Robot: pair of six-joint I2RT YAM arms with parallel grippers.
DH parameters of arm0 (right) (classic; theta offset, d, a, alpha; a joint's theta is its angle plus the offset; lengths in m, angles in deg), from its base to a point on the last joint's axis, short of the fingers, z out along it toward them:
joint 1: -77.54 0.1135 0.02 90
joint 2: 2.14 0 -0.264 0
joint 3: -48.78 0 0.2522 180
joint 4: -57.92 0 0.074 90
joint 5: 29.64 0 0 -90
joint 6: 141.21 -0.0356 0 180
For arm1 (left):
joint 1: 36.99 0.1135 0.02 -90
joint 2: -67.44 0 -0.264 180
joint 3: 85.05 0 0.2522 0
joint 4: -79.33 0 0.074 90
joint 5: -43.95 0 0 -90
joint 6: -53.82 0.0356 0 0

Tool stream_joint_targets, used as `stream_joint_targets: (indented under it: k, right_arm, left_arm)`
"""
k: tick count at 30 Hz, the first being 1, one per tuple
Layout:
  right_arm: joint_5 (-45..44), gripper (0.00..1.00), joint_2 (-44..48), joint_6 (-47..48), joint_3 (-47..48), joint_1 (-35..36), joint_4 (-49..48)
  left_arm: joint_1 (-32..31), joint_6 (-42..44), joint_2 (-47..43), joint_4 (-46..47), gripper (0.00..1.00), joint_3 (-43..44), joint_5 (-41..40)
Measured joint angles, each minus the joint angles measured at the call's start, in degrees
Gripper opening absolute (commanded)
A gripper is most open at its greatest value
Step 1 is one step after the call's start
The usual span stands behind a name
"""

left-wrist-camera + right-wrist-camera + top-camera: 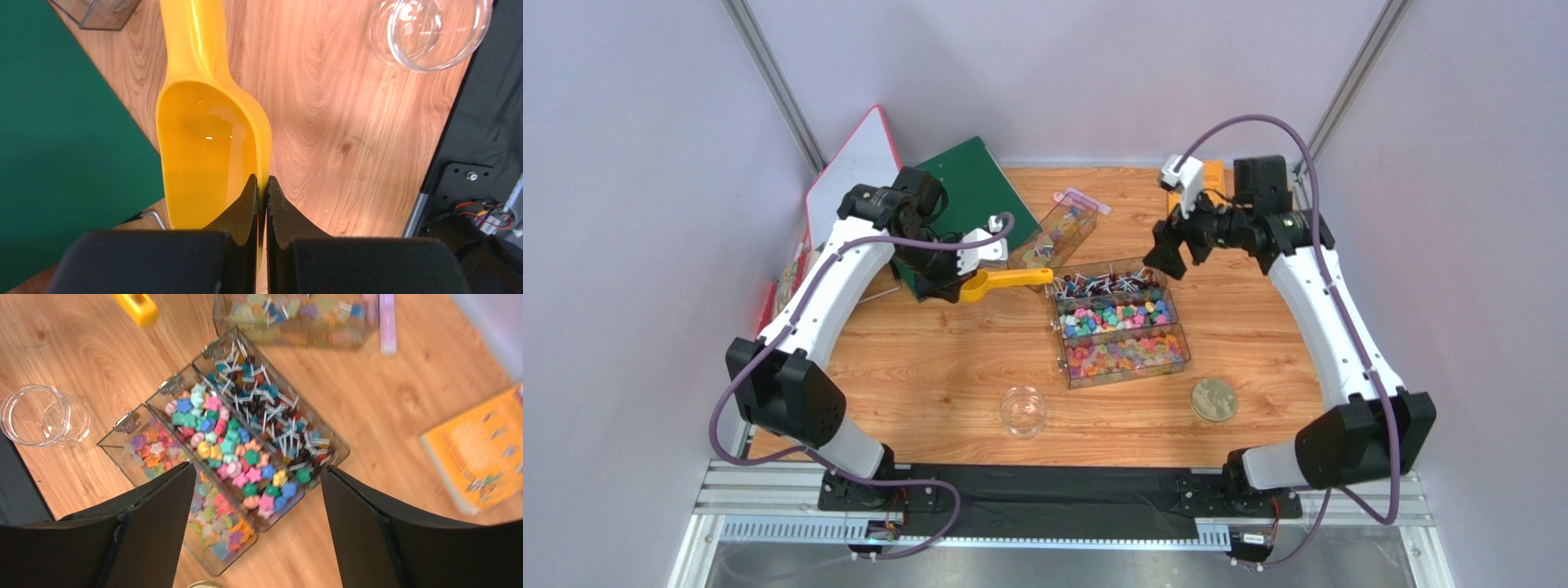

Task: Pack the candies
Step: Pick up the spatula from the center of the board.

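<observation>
One scoop (209, 141) is being pinched tight at its bowl rim by the left gripper (265, 181) | right gripper (258, 471) is hanging, jaws wide apart, over the candies (228, 444) | candies are lying in a clear tray (130, 424) mid-table, at 3 o'clock from the scoop

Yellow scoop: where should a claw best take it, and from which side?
Probably by its long handle, from above, with the claw across its width: it is slim, straight and free. The left claw pinches the yellow scoop by its thin bowl wall, which is likelier to twist.
</observation>
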Motion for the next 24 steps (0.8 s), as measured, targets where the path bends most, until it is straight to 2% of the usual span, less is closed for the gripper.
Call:
stream_joint_targets:
  k: [5, 10, 16, 24]
  right_arm:
    - [2.5, 0.81, -5.3, 4.8, 10.5, 5.9, 2.0]
    - [6.8, 0.82, -8.5, 7.3, 16.8, 11.4, 4.5]
    - [14.6, 0.80, -13.5, 6.0, 18.9, 12.7, 6.5]
    - [17.6, 0.80, -14.4, 6.9, 18.7, 12.9, 7.0]
  left_arm:
    - [-2.9, -4.5, -2.3, 1.7, 0.00, -0.4, -0.9]
    - [-5.4, -8.6, -5.2, 8.9, 0.00, -0.4, -2.3]
    - [-10.5, -10.4, -6.6, 15.2, 0.00, -0.9, -4.6]
    - [-13.1, -12.3, -9.3, 19.7, 0.00, -4.5, -4.9]
